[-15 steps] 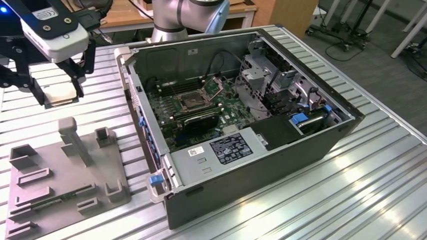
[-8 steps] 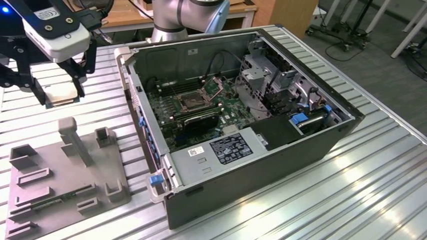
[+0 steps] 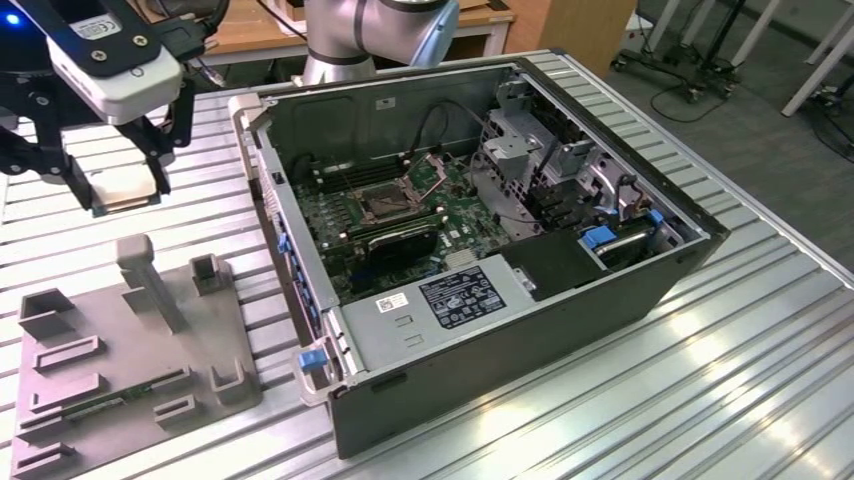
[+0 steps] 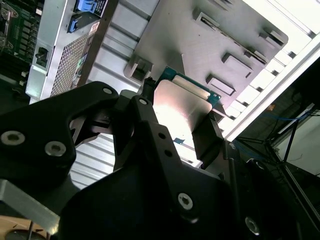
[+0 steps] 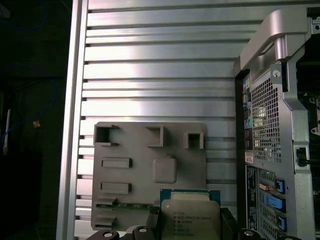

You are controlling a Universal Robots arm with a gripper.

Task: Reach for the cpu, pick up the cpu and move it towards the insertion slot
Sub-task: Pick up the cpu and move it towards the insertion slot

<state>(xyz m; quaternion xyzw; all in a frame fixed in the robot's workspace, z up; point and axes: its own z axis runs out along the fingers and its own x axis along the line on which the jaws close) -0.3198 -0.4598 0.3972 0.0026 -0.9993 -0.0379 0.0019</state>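
Claw: black claw (image 4: pixel 182 127) grasping the thin silver-faced square cpu (image 4: pixel 179 111).
Done: cpu lifted above the ribbed metal desk (image 3: pixel 694 400).
Left: reaching the dark silver-framed insertion slot (image 3: pixel 378 205), well apart.

A grey fixture tray (image 3: pixel 120 380) lies beside the open computer case (image 3: pixel 534 300).

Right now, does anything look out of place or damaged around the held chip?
Nothing stands out. The tool holds the cpu squarely above the grey fixture plate, apart from it; the open computer case sits beside them, and its insertion slot looks undamaged.
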